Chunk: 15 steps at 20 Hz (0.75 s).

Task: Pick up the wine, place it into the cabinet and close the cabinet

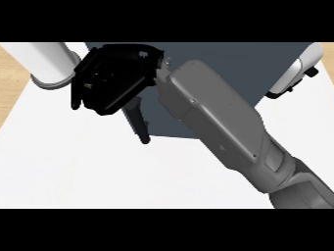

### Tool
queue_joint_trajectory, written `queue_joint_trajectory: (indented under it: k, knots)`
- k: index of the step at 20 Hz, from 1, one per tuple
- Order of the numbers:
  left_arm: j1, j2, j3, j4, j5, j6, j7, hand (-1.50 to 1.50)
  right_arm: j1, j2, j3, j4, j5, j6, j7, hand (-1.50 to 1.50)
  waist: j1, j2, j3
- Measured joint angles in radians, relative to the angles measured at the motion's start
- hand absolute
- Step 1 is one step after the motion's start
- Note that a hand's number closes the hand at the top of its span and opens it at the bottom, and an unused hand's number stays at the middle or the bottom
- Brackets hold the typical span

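- The right hand point(115, 78) is black. It sits at the end of a grey arm point(227, 127) that comes up from the low right corner.
- I cannot tell if this hand is open, closed or holding something. From here it is just a dark lump.
- The left hand does not show at all.
- The cabinet point(234, 56) is the big dark box just behind the hand and off to its right. The hand is over the box's near left corner.
- I cannot see the wine anywhere. It may be hidden under the hand, or it may be inside the cabinet.
- Just below the hand, a thin dark strip point(137, 122) sticks out from the cabinet toward the robot. It could be the door seen from its edge, but I am not sure.
- The white table point(90, 166) spreads out below the hand and to its left.
- A white round thing point(45, 61) is just to the left of the hand. I cannot tell what it is.
- My guess is that the job is near its end: either the wine is going in, or the door is about to be shut.
- If the wine is in the hand, it should first go all the way inside, so the door will not bump it. Then the hand needs to get on the outer side of the door and push it until it lies flat on the cabinet.
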Motion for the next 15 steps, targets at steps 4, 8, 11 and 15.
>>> queue_joint_trajectory:
  k: [4, 8, 11, 15]
  knots:
    - [-0.009, -0.004, 0.023, 0.005, 0.006, -0.003, 0.025, -1.5, -0.026, 0.0, 0.02, 0.034, 0.006, 0.012, -0.046, 1.5, 0.013, 0.0, -0.015]
    - [-0.017, -0.015, 0.032, 0.01, 0.003, -0.002, 0.037, -1.5, -0.051, 0.001, 0.04, 0.057, 0.024, -0.026, -0.112, 1.5, 0.023, 0.004, -0.032]
    - [-0.021, -0.019, 0.034, 0.003, -0.004, -0.002, 0.046, -1.5, -0.07, 0.001, 0.052, 0.075, 0.045, -0.09, -0.172, 1.5, 0.027, 0.007, -0.043]
    - [-0.029, -0.017, 0.039, -0.008, -0.012, -0.002, 0.059, -1.5, -0.089, 0.0, 0.07, 0.094, 0.051, -0.158, -0.219, 1.5, 0.028, 0.009, -0.049]
